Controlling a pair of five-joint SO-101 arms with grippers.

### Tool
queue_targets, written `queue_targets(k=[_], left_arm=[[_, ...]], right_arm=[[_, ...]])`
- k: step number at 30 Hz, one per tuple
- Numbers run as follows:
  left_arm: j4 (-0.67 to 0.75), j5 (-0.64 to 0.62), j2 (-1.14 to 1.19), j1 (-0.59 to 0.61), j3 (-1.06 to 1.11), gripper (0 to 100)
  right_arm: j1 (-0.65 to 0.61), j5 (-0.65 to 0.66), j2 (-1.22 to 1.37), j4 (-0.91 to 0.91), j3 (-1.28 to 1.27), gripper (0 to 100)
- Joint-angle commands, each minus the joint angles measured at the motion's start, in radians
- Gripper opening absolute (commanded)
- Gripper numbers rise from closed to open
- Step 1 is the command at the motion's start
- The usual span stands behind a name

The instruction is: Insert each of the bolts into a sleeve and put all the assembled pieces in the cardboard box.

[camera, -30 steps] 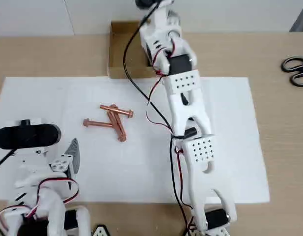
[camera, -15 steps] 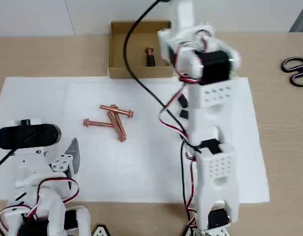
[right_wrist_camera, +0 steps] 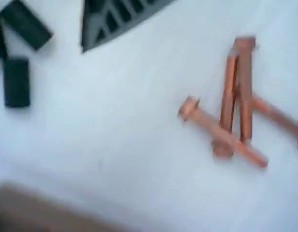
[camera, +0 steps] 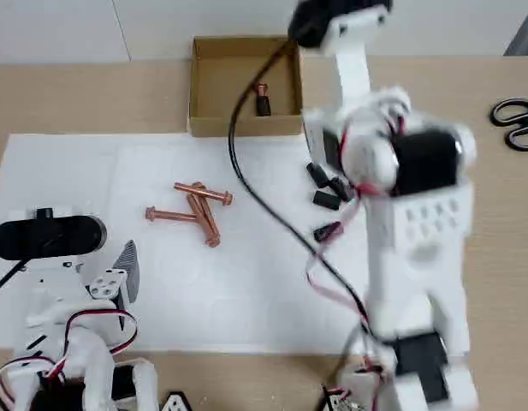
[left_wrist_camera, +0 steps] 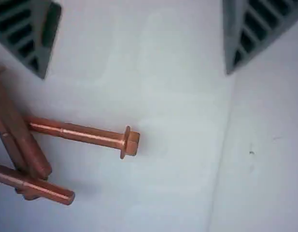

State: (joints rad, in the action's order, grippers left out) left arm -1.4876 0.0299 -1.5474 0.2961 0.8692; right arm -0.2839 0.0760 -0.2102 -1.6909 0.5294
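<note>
At 12 o'clock of the white paper (camera: 246,291), just at its edge, the box (camera: 246,126) is seen with one assembled piece (camera: 262,98) lying inside, toward its 6 o'clock wall. Loose bolts (camera: 199,208) are found in a crossed heap on the paper at about 10 o'clock from its middle. The black sleeves (camera: 325,199) are scattered well apart from them at about 2 o'clock, beside the right arm (camera: 418,197), which stands high over that side. The left claw (left_wrist_camera: 135,72) is held wide open and empty at 7 o'clock, near the heap, with the outer bolt (left_wrist_camera: 81,135) lying close to its tips, head turned away from the others. Whether the right claw (right_wrist_camera: 115,24) is open or closed cannot be told. Most of the task is judged to be left. The bolts are taken to be metal (copper-coloured and smooth): stiff, small and light, not fragile, but apt to roll or slip if pinched off centre. The outer bolt is best taken across the shank, close to the head, so that the plain end is left free for a sleeve. The head itself offers a poor hold. The sleeves are judged short and light, easily pushed along the paper, so each should be gripped across its outer wall with the bore left open. A pair of scissors (camera: 516,120) is seen at 3 o'clock on the table (camera: 92,94), away from the work.
</note>
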Motion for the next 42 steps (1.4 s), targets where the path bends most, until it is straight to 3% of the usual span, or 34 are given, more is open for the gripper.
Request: queue_targets(k=[1, 7, 13, 16, 20, 26, 38, 42], left_arm=[[0.025, 0.008, -0.008, 0.002, -0.002, 23], [0.025, 0.006, -0.008, 0.002, -0.001, 23], [0.025, -0.041, -0.006, 0.002, 0.001, 23], [0.025, -0.043, -0.003, 0.000, 0.001, 23], [0.025, -0.043, -0.002, 0.002, 0.001, 23], [0.025, -0.043, -0.002, 0.003, 0.001, 23], [0.025, -0.043, -0.002, 0.005, 0.001, 23], [0.025, -0.043, -0.002, 0.005, 0.001, 23]], right_arm=[[0.002, 0.003, -0.220, 0.022, -0.267, 26.3], [0.004, 0.002, -0.464, 0.077, -0.597, 26.3], [0.053, 0.008, -0.599, 0.340, -0.956, 26.3], [0.093, 0.011, -0.602, 0.476, -1.040, 26.3], [0.150, 0.069, -0.521, 0.521, -1.040, 26.3], [0.153, 0.092, -0.182, 0.492, -0.861, 26.3], [0.189, 0.287, 0.568, 0.101, -0.066, 26.3], [0.196, 0.331, 0.750, 0.045, 0.144, 26.3]])
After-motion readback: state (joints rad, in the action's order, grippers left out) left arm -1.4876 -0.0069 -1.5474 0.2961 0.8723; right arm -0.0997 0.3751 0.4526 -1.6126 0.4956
